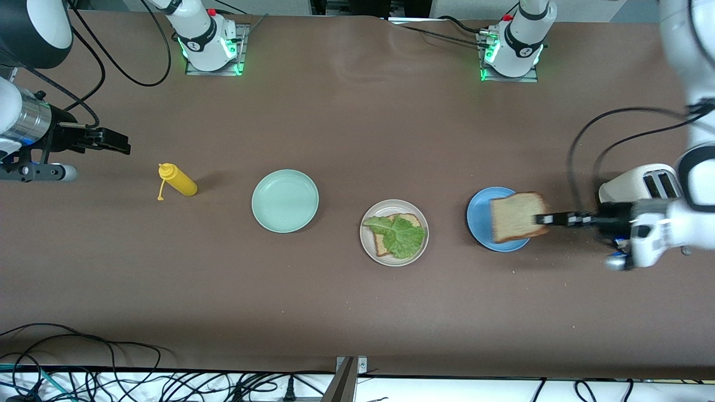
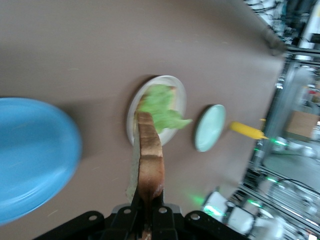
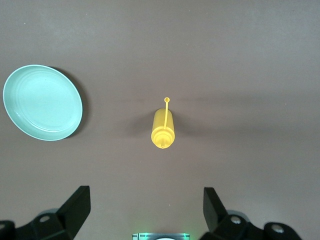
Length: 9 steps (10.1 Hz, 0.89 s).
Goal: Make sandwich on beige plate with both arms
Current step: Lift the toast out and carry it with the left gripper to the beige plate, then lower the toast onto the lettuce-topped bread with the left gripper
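1. On the beige plate (image 1: 423, 241) lie one bread slice (image 1: 413, 220) and the lettuce leaf (image 1: 400, 235).
2. My left gripper (image 1: 542, 219) pinches the second slice (image 1: 516, 216) over the blue plate (image 1: 478, 219), beside the beige plate.
3. My right gripper (image 1: 120, 142) waits spread, well apart from that plate, near the yellow bottle (image 1: 179, 181).

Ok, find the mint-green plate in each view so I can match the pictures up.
Front view: the mint-green plate lies on the table between the yellow squeeze bottle and the beige plate.
Left wrist view: it shows as a slanted oval, between the beige plate and the bottle.
Right wrist view: it lies beside the bottle.
Shared landmark: the yellow squeeze bottle, seen in all three.
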Motion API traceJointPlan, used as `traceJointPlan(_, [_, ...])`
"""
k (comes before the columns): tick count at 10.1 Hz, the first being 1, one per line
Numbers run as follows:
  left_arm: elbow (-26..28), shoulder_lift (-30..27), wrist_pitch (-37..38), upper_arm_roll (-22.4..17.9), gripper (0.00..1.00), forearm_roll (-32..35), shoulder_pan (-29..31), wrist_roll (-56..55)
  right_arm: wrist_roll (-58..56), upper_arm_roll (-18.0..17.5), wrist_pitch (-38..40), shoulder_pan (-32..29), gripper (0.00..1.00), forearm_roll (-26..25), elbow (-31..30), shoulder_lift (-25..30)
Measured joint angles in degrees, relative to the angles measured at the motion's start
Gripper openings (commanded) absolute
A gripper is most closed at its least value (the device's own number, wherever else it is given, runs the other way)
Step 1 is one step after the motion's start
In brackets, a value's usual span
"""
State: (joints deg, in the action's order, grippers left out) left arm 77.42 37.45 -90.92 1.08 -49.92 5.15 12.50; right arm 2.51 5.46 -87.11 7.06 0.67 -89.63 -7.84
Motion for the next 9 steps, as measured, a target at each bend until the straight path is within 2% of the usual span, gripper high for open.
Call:
traceJointPlan(2, [-0.44, 2.25, -4.21, 2.81, 0.00, -5.92, -1.96, 3.26, 0.00, -0.02, -0.01, 0.00, 1.00, 0.00, 0.00, 0.00])
traceJointPlan(7, [-0.44, 6.04, -19.31, 3.13, 0.00, -14.88, -11.88, 5.09, 0.00, -0.04, -0.02, -0.02, 1.00, 0.00, -0.01, 0.00])
traceJointPlan(9, [0.14, 7.60, -21.34, 3.12, 0.00, -17.28, -13.79, 3.99, 0.00, -0.05, -0.02, -0.02, 1.00, 0.00, -0.01, 0.00])
